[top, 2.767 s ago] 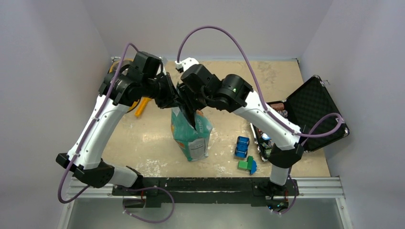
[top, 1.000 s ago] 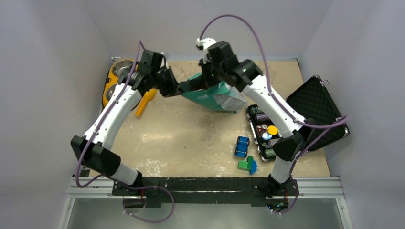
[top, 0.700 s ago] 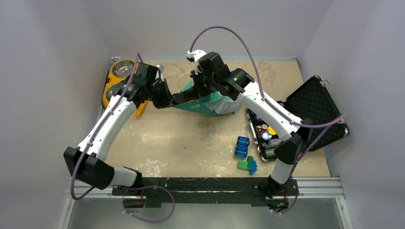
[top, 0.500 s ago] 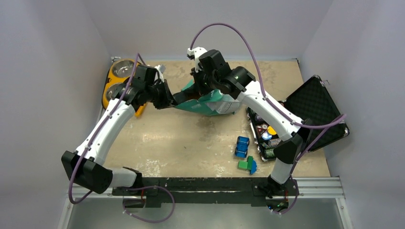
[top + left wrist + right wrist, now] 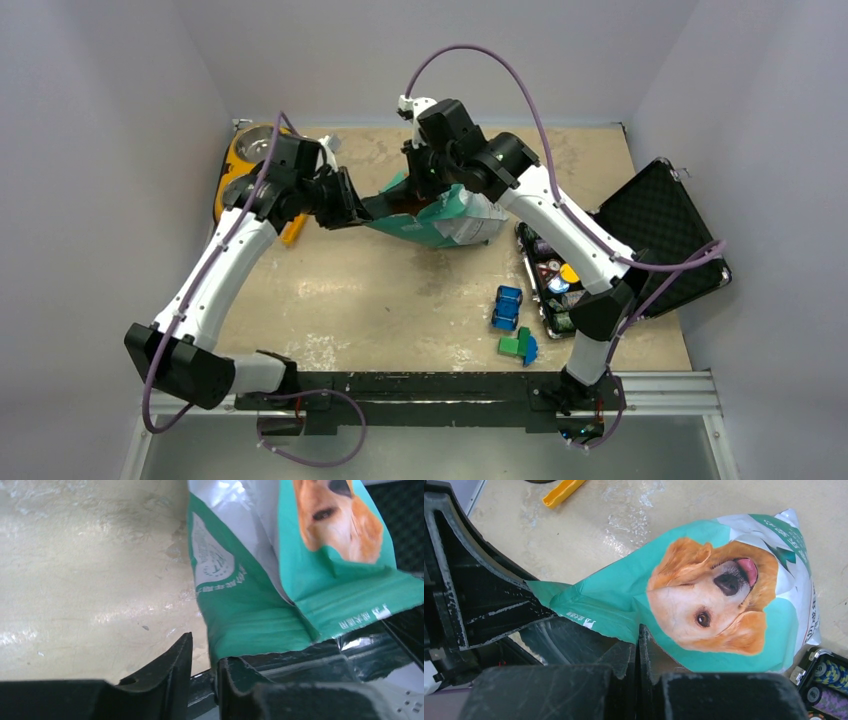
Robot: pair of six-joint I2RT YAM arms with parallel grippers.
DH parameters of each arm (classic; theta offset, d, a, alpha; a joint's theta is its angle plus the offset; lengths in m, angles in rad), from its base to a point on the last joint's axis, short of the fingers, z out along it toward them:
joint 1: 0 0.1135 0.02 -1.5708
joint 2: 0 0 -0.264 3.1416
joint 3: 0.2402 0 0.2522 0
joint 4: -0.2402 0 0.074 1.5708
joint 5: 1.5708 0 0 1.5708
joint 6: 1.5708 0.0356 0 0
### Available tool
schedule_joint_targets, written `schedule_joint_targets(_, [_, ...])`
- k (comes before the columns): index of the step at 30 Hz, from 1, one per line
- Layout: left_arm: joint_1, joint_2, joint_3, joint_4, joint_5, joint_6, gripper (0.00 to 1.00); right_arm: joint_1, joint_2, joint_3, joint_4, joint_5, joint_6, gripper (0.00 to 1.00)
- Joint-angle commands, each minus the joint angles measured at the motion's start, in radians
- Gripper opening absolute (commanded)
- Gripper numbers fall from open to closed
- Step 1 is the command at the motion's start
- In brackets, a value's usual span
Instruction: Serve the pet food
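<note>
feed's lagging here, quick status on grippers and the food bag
Right gripper shut on pet food bag rim. Left gripper jaws slightly apart at bag edge. Bag tipped sideways; bowls beyond left arm.

We see the pet food bag as glossy printed plastic film, creased, silvery inside. The table looks like matt, scuffed wood board. At its far left corner a bowl shines like polished metal.
</note>
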Motion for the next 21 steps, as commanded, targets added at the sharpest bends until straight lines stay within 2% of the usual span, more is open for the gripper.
schedule_joint_targets(1, [0.061,-0.092,-0.04,0.026,-0.032,-0.069,0.38,0.016,-0.058,0.019,-0.015,-0.047,0.029,0.0])
schedule_joint_targets(4, [0.061,-0.228,-0.065,-0.003,-0.142,-0.116,0.57,0.018,-0.077,0.024,-0.019,-0.055,0.032,0.0])
schedule_joint_targets(7, [0.064,-0.347,-0.064,-0.116,-0.283,-0.166,0.72,0.02,-0.114,-0.025,-0.01,-0.088,0.033,0.0])
schedule_joint_targets(9, [0.064,-0.383,-0.088,-0.174,-0.302,-0.248,0.74,0.026,-0.151,-0.098,0.026,-0.101,0.027,0.0])
schedule_joint_targets(12, [0.071,-0.378,-0.188,-0.218,-0.299,-0.481,0.61,0.045,-0.186,-0.162,0.063,-0.106,-0.005,0.0])
schedule_joint_targets(13, [0.075,-0.377,-0.254,-0.147,-0.259,-0.53,0.57,0.051,-0.196,-0.175,0.073,-0.106,-0.015,0.0])
schedule_joint_targets(15, [0.089,-0.347,-0.396,0.108,-0.123,-0.636,0.5,0.056,-0.215,-0.2,0.093,-0.112,-0.024,0.0])
schedule_joint_targets(17, [0.09,-0.254,-0.501,0.346,-0.024,-0.748,0.41,0.058,-0.229,-0.219,0.106,-0.12,-0.024,0.0])
schedule_joint_targets(19, [0.078,-0.107,-0.486,0.503,0.057,-0.79,0.34,0.058,-0.229,-0.22,0.104,-0.115,-0.024,0.0])
schedule_joint_targets(21, [0.04,0.035,-0.398,0.548,0.111,-0.767,0.32,0.058,-0.222,-0.212,0.095,-0.108,-0.024,0.0])
